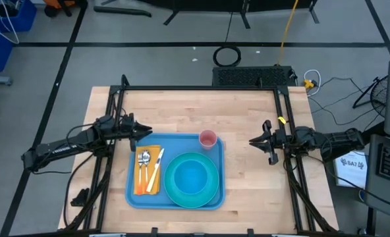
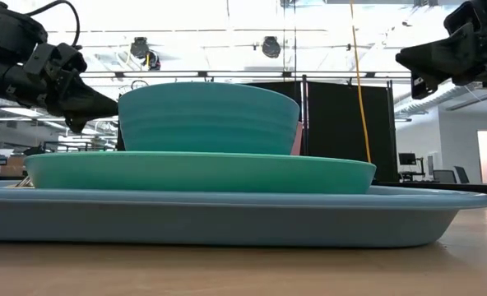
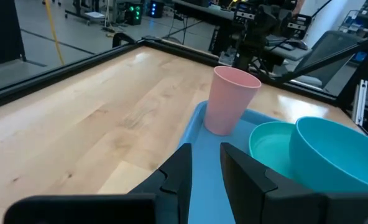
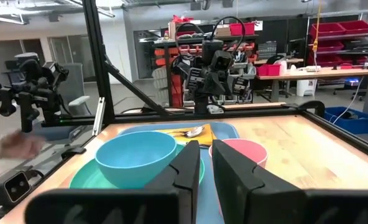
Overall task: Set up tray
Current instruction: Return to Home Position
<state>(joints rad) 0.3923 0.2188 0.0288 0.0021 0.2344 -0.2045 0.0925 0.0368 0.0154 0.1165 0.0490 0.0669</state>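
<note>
At the tray's (image 1: 132,197) 11 o'clock edge, left gripper (image 1: 147,132) is hovering, fingers slightly parted, empty; right gripper (image 1: 253,141) is hovering, shut and empty, over bare table (image 1: 248,191) at 3 o'clock. Cup (image 1: 208,139) is occupying the 1 o'clock corner.

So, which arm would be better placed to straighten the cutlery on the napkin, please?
Probably left: the left end effector hangs by the napkin; the right end effector is off the opposite side of the tray.

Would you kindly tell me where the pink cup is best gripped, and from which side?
I'd take the cup by its rim from above, one finger inside: it stands upright, mouth open, in a tray corner, with the plate close beside it.
</note>
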